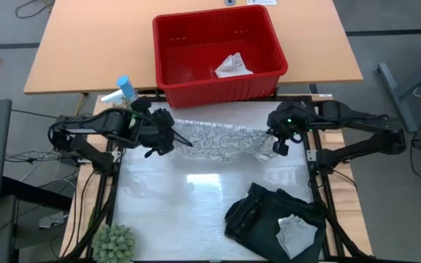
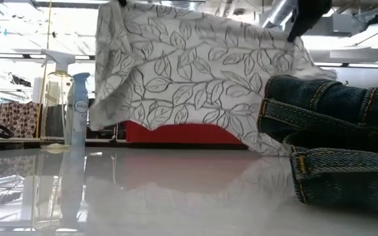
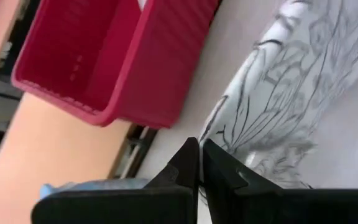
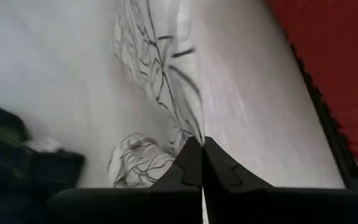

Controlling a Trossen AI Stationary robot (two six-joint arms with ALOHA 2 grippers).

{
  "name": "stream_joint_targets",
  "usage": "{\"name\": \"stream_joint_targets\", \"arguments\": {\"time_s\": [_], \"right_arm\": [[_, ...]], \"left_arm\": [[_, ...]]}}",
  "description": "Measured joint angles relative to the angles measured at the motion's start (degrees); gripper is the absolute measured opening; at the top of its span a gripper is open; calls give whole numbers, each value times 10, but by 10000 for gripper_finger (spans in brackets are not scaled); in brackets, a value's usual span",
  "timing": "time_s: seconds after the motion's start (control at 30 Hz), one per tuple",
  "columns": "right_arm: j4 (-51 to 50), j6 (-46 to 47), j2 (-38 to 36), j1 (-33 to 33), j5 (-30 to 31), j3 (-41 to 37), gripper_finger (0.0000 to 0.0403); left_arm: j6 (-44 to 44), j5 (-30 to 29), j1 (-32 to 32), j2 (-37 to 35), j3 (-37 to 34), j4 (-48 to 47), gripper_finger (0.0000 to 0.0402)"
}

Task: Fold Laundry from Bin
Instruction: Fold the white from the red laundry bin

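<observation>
The leaf-patterned cloth (image 1: 221, 140) hung stretched between the two arms, above the far part of the white table (image 1: 196, 212), just in front of the red bin (image 1: 265, 80). The left tool (image 1: 172, 139) was clamped on one upper corner of it and the right tool (image 1: 275, 140) on the other; each wrist view showed the dark fingers (image 3: 188, 165) pressed together with the patterned fabric running out from between the tips. Held that way, well apart and lifted, the cloth fell as a flat sheet with its lower edge clear of the table over most of its width, as the low view showed. That was likely the point of the grip: to spread the piece open so it could be laid down smooth and folded.

The bin stood at the table's far edge, with one small whitish cloth (image 1: 232, 67) lying inside it, not yet taken out. The dark garment (image 1: 258, 212) lay in a pile at the near right corner of the table, a small pale cloth (image 1: 297, 232) resting on it, seemingly set aside to keep the middle free for laying out. A spray bottle (image 1: 123, 89) stood by the far left corner and a small green plant (image 1: 114, 242) at the near left corner.
</observation>
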Motion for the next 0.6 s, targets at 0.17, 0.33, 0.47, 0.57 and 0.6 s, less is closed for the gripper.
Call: {"name": "stream_joint_targets", "arguments": {"time_s": [0.17,0.33,0.47,0.57,0.6], "right_arm": [[-3,-89,33,-66,39,0,18],[52,-210,66,-175,94,0,18],[120,-281,73,-241,137,1,18],[122,-290,72,-265,127,20,18],[114,-290,72,-267,122,25,18]], "left_arm": [[81,-10,70,0,-45,0,0],[210,-35,174,1,-85,45,0],[320,-37,245,1,-85,117,0],[354,-17,277,1,-76,127,0],[360,-8,282,0,-76,124,0]]}}
